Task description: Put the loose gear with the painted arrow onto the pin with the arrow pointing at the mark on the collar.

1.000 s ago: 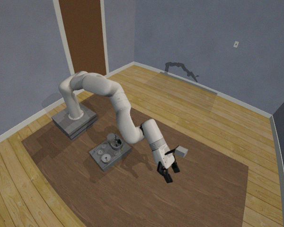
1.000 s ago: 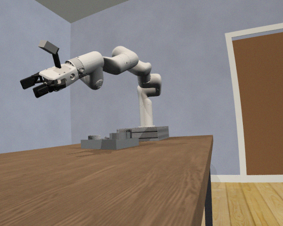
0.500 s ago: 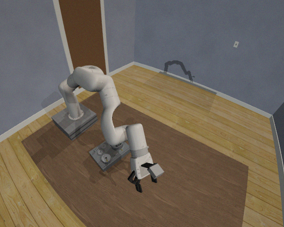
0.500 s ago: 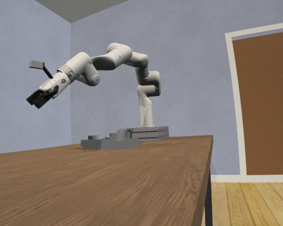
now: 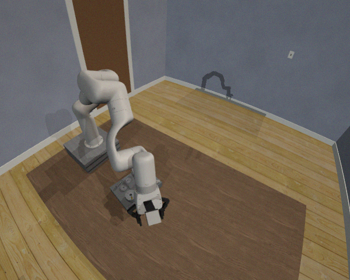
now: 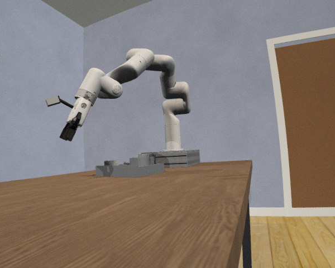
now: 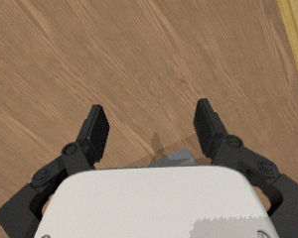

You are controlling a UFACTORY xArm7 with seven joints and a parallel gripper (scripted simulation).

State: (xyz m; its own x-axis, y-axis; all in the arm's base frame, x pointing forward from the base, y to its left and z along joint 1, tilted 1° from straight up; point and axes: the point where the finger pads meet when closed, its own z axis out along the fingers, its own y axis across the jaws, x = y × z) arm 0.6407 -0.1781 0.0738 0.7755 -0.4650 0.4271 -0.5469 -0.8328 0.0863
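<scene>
The grey timing case [image 5: 118, 190] [image 6: 127, 170] lies on the brown table, and one corner of it [image 7: 178, 158] shows in the wrist view. Small round gears [image 5: 123, 188] lie on its top; one gear [image 5: 129, 197] carries a small yellow mark. A toothed gear [image 6: 111, 162] sits at the case's left end in the exterior view. My arm hides the rest of the case, and I cannot make out the pin or the collar mark. My gripper [image 5: 150, 217] [image 6: 68, 134] [image 7: 150, 113] is open and empty. It hangs high above the table just past the case's edge, pointing down.
The robot's grey base block [image 5: 79, 151] [image 6: 176, 158] stands behind the case. The table's right edge [image 6: 246, 187] drops to the wooden floor [image 6: 297, 242]. A door [image 5: 102, 39] and blue walls stand beyond.
</scene>
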